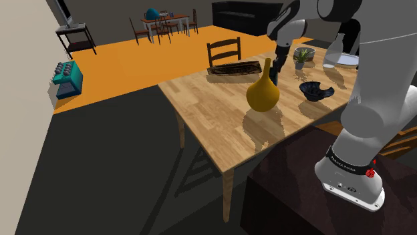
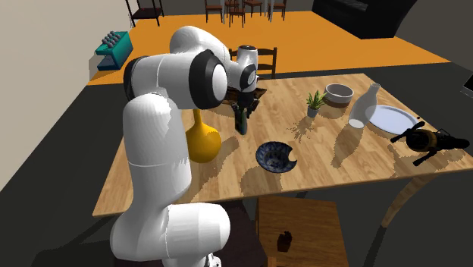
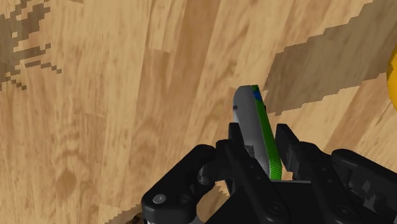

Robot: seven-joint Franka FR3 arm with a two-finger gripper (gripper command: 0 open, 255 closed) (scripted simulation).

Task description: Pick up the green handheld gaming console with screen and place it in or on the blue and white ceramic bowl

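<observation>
Since the gripper (image 3: 261, 141) clamps the console (image 3: 251, 114) (edge-on), carry it steadily over the nearby bowl (image 2: 276, 156), releasing low.

Light even, moderately bright on wooden table (image 1: 207, 110); dark grey floor (image 1: 100, 180) dim. Shoulder view: yellow vase (image 1: 262, 92) drops shadow on tabletop toward camera. Second exterior view: white bottle (image 2: 362, 106), potted plant (image 2: 314, 101) cast soft shadows toward that view's lower left. Wrist view: shadow patches on wood jagged, stair-stepped at edges; handheld console (image 3: 249, 121) in my fingers (image 3: 287, 145) lit on grey face.
</observation>
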